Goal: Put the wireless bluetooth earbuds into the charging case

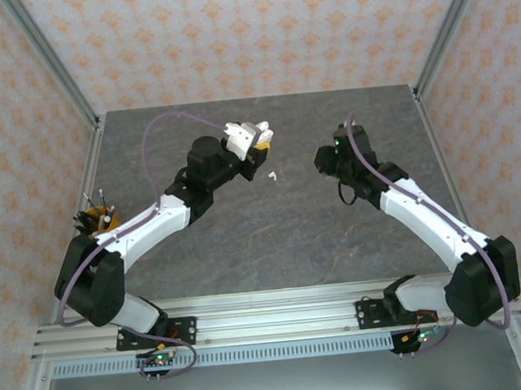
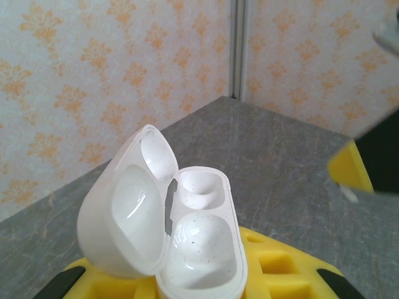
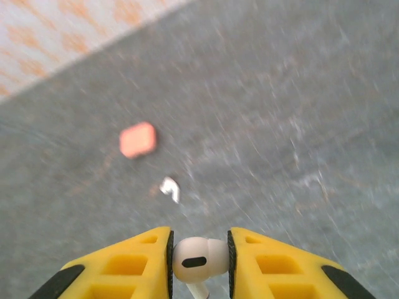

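Jaws of right gripper (image 3: 199, 266) pinch light, slippery earbud (image 3: 198, 256) by its head, stem at 6 o'clock; left gripper (image 1: 251, 137) apparently clasps open charging case (image 2: 187, 249).

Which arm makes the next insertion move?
Right. The right claw grips a white earbud; the left claw holds the open charging case, both wells empty.
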